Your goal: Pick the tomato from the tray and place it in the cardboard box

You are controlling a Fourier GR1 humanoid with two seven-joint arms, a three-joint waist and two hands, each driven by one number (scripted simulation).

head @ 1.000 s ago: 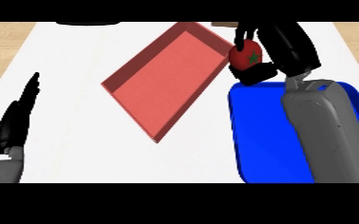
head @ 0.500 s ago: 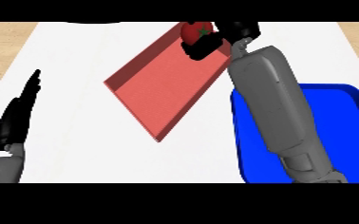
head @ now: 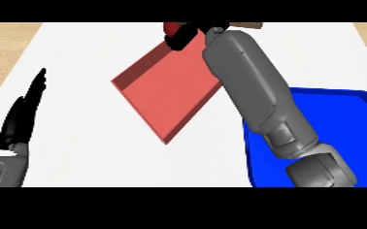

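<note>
The red tomato [head: 172, 27] shows only partly at the top of the view, with my right hand [head: 183, 38] shut on it, black fingers curled round it. My right forearm [head: 251, 82] reaches from the lower right across to there. Hand and tomato hang over the far corner of the red tray [head: 166, 92], which lies diamond-wise on the white counter with nothing visible inside. A brown sliver at the top edge, to the right of the hand, looks like the cardboard box [head: 247, 25]; most of it is out of view. My left hand [head: 23, 114] rests open at the left edge.
A blue bin [head: 344, 121] sits at the right, partly covered by my right forearm. The white counter [head: 86, 140] stretches between the left hand and the tray. A wooden strip [head: 14, 39] borders the counter at the upper left.
My right hand has carried the tomato from beside the tray's right corner, away from me and leftward, to the tray's far corner. The forearm now stretches farther out. The left hand has stayed put.
</note>
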